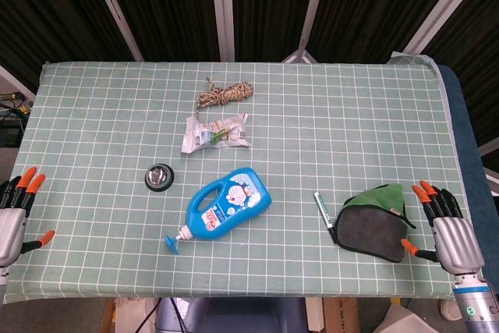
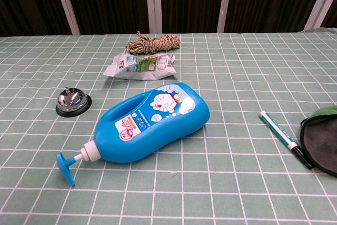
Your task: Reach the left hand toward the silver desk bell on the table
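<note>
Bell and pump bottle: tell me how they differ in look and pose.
The bell is shiny silver on a black base; the bottle is blue plastic with a cartoon label. The bell stands upright, button on top; the bottle lies on its side, pump pointing toward the table's near edge. The bell is low and round and looks much smaller than the long bottle. Both rest on the green checked cloth, untouched by either hand.

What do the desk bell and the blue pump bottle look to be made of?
Desk bell: seemingly polished metal, its mirror-like dome reflecting the surroundings, on a dark base of unclear material. Blue pump bottle: likely glossy plastic, going by its smooth moulded body with soft highlights.
</note>
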`<state>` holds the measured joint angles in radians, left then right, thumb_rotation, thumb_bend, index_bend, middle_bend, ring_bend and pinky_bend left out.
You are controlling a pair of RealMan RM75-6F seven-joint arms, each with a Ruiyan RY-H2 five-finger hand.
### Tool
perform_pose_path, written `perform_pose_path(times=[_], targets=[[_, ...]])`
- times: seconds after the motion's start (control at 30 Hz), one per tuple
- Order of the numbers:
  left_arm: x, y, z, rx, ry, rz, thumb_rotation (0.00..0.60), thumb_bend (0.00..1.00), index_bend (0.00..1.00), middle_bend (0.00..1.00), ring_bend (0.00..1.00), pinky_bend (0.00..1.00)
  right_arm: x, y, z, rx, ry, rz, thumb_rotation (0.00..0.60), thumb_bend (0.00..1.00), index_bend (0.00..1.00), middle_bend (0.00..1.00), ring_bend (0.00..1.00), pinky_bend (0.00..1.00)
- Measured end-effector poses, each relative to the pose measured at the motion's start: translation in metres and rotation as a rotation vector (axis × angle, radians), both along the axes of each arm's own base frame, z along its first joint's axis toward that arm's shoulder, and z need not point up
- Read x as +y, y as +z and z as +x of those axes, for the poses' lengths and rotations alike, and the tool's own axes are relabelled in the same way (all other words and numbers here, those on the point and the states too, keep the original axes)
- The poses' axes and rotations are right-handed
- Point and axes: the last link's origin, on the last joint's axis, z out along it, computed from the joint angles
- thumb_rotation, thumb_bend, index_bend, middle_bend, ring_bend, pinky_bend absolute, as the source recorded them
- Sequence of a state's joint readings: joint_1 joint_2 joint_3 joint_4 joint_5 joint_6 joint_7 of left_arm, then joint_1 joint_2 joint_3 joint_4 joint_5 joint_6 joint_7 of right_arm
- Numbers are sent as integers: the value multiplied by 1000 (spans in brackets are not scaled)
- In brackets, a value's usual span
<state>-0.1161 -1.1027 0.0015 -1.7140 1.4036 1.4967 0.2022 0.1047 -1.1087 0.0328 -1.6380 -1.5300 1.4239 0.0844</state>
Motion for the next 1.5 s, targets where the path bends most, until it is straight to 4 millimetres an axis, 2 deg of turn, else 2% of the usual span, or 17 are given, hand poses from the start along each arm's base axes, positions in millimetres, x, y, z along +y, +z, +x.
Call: perform_pose_path(times=[0.47,0.83,0.93,1.03,1.2,1.3,1.5], targets=[[3,-4,-2,7,8,-34,600,165,0,0,0,0,1,-1,1,0,1,6,600,220,0,0,0,0],[37,-19,10,85,-53,-144,600,193,0,0,0,0,0,-1,1,-6,2,9,600,220,0,0,0,0],[50,-27,14,110,-59,-201,600,260,0,0,0,0,0,-1,1,-8,5,8,600,220,0,0,0,0],[65,-39,20,130,-60,-267,600,369,0,0,0,0,0,-1,1,-7,5,10,600,220,0,0,0,0],[91,-62,40,170,-90,-357,600,488,0,0,0,0,0,-1,1,-11,1,8,600,220,0,0,0,0],[100,-76,51,188,-112,-391,600,527,0,0,0,0,-1,-1,1,-14,0,9,600,220,0,0,0,0],[111,-100,70,204,-139,-446,600,535,0,0,0,0,-1,0,1,-18,2,10,600,220,0,0,0,0]])
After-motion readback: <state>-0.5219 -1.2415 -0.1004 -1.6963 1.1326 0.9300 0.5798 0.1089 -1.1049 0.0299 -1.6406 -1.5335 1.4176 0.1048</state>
